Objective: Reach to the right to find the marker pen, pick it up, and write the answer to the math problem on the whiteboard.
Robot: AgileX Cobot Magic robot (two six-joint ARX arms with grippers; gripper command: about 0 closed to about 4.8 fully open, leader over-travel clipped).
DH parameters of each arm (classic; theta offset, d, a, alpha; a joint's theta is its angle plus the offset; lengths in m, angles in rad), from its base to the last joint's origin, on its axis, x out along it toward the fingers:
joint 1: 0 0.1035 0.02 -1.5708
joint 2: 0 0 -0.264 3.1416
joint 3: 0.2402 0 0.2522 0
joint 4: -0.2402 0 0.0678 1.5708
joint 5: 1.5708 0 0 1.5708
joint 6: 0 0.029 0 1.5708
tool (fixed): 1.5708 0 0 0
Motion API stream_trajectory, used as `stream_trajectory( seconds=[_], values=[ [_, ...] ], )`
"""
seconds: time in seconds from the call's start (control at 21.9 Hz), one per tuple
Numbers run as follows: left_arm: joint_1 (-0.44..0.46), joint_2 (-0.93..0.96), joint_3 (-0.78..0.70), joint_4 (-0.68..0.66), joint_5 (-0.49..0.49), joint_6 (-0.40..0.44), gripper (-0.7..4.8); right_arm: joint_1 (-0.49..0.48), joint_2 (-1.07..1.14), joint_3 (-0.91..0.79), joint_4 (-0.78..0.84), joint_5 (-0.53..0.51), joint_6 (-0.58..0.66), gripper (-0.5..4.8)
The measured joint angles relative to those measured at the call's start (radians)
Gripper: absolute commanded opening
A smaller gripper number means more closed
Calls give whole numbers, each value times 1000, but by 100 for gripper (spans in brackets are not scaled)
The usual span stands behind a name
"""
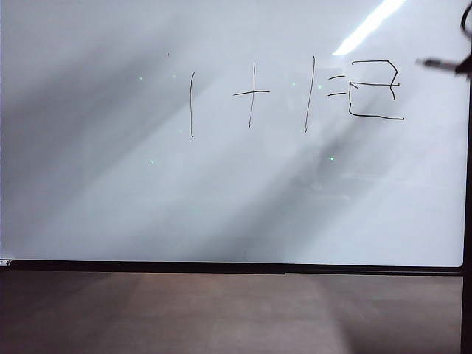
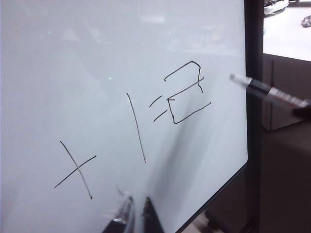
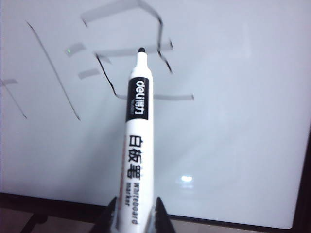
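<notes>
right fingers (image 3: pixel 137 213) gripping marker pen (image 3: pixel 138 141), left fingers (image 2: pixel 132 213) closed

1. The right gripper (image 3: pixel 136 216) has two black fingers (image 3: pixel 108 218) with a wedge shape that narrows toward the tips; their inner faces look lighter and a little shiny.
2. The left gripper (image 2: pixel 135 216) has two slim fingers (image 2: pixel 151 218) that end in points. One is black; the other looks grey and glossy.
3. In the exterior view only a small blurred dark part of the right arm (image 1: pixel 464 68) shows at the edge, with a thin black cable (image 1: pixel 466 18) curving above it.
</notes>
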Motion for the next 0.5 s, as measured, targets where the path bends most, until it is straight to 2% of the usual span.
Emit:
stream_trajectory(
  seconds=[0.14,0.27,0.37,0.5],
  values=[
    [0,0,0,0,0,0,28,0,-160,-1,-138,10,-9,-6],
    [0,0,0,0,0,0,28,0,-346,-5,-348,51,-63,-6],
    [0,0,0,0,0,0,28,0,-453,-41,-426,53,-73,-6],
    [0,0,0,-4,0,0,28,0,-584,-119,-447,52,-74,-6]
  ],
)
